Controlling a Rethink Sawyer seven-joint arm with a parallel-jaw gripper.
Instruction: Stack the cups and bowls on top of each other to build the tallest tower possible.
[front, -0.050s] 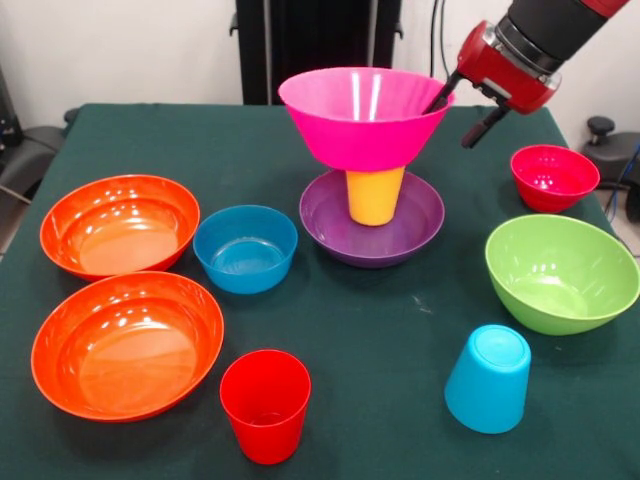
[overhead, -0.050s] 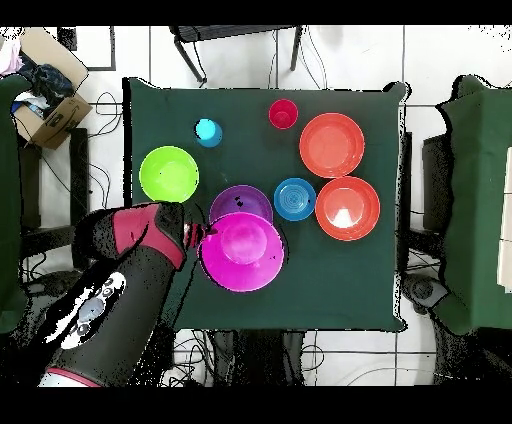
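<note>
1. The gripper (front, -0.050s: 462, 112) sits at the rim of the magenta bowl (front, -0.050s: 362, 115): one finger dips inside the rim, the other hangs outside it, but they are wide open, not pinched on the thin wall.
2. The bowl sits on the upright yellow cup (front, -0.050s: 374, 196), which stands in the purple bowl (front, -0.050s: 420, 225) below the gripper.
3. Judging by its gloss, the plastic is light, stiff and slippery; a rim pinch could tilt it.
4. The perch is narrow, so the bowl may topple.
</note>
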